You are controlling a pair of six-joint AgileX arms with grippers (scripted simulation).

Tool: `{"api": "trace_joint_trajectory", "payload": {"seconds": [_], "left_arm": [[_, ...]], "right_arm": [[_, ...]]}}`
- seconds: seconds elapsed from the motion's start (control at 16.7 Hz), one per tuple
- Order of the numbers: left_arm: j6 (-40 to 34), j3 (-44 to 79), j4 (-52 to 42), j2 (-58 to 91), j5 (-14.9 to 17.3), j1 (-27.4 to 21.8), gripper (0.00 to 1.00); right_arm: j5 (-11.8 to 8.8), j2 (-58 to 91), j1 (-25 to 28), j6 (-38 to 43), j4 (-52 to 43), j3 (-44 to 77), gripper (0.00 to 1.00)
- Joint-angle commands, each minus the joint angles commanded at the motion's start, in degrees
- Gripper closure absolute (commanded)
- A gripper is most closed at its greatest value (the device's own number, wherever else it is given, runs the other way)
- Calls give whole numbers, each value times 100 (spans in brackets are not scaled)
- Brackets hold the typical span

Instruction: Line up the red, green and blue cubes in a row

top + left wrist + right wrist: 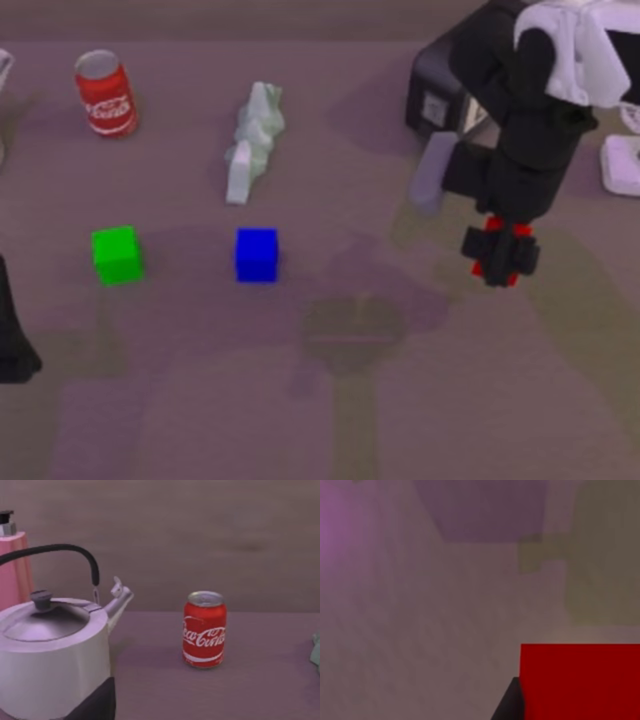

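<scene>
Red cube: fills the near corner of the right wrist view, pressed against a dark finger; from above, red edges show between the right gripper's black fingers, at about 3 o'clock from table centre.
Right gripper: closed on the red cube, pointing down at the table's right half; whether the cube rests on the surface or hangs above it cannot be told.
Blue cube: near table centre, at 9 o'clock from the right gripper, well apart from it.
Green cube: at 9 o'clock from the blue cube, level with it, a clear gap between.
Left arm: parked at the table's left edge; only its gripper's dark tip is in sight from above.
Soda can: upright, at 12 o'clock from the green cube; also stands in the left wrist view.
Kettle: white, black handle, beside the can.
Pale figurine: at 12 o'clock from the blue cube.
Black box: far right, partly under the right arm.
</scene>
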Motion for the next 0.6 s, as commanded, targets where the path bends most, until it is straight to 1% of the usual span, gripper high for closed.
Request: {"api": "trace_joint_trajectory", "payload": {"seconds": [0.18,0.3,0.42,0.6], "left_arm": [[0,0,0,0,0,0,0],[0,0,0,0,0,0,0],[0,0,0,0,0,0,0],[0,0,0,0,0,0,0]], "right_arm": [[-1,31,-12,13,5,2,100],[0,157,187,65,-100,207,100],[2,389,578,184,-297,621,100],[3,832,1368,447,-686,1437,100]]}}
